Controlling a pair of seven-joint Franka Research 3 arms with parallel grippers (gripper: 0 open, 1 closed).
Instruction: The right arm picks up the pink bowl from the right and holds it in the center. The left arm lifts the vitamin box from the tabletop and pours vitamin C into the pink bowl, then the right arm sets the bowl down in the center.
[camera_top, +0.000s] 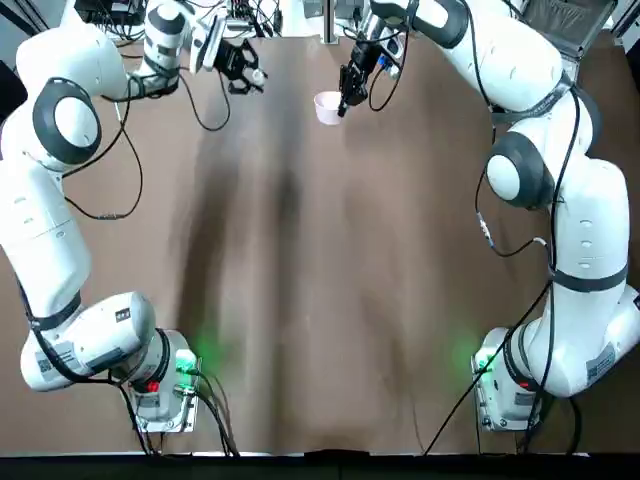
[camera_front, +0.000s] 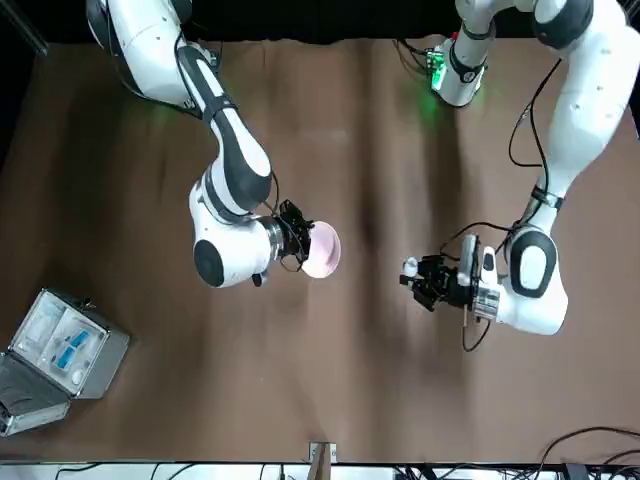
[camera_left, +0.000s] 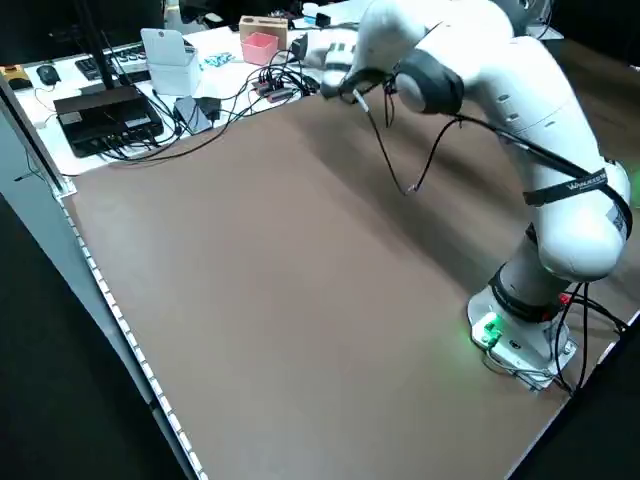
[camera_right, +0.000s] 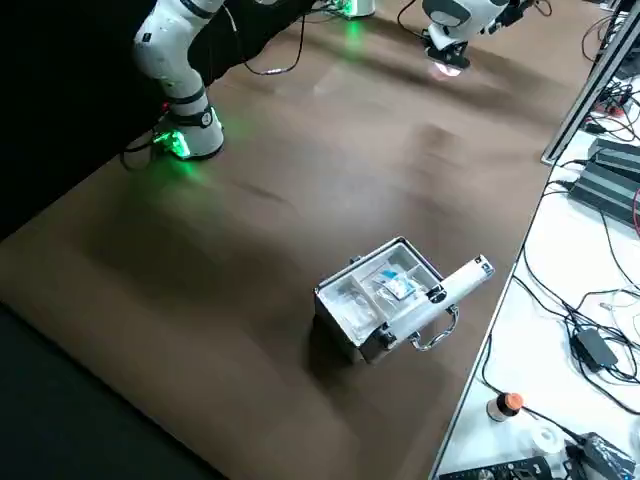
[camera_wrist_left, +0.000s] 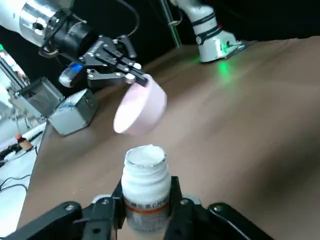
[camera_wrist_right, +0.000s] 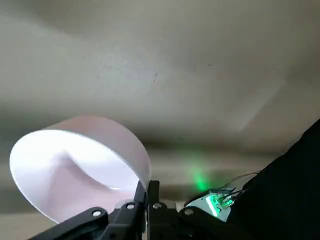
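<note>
The pink bowl (camera_front: 323, 250) hangs above the tabletop (camera_top: 320, 280) near the far middle, tipped on its side, its rim pinched by my right gripper (camera_front: 297, 240), which is shut on it. In the right wrist view the bowl (camera_wrist_right: 75, 170) shows a pale inside, with the gripper (camera_wrist_right: 150, 192) clamped on its rim. My left gripper (camera_front: 428, 282) is shut on the vitamin box (camera_front: 410, 266), a small white bottle with an orange label band. In the left wrist view the vitamin box (camera_wrist_left: 146, 185) stands upright between the fingers (camera_wrist_left: 176, 200), a short way from the bowl (camera_wrist_left: 141, 107). From above, the bowl (camera_top: 327, 106) sits to the right of the left gripper (camera_top: 240, 68).
A grey hinged case (camera_right: 385, 300) with blue-white contents lies open at the table's far right corner, also seen as the case (camera_front: 55, 355) in the front view. Cables, boxes and electronics (camera_left: 110, 110) crowd the bench beyond the far edge. Both arm bases (camera_top: 165, 385) stand at the near edge.
</note>
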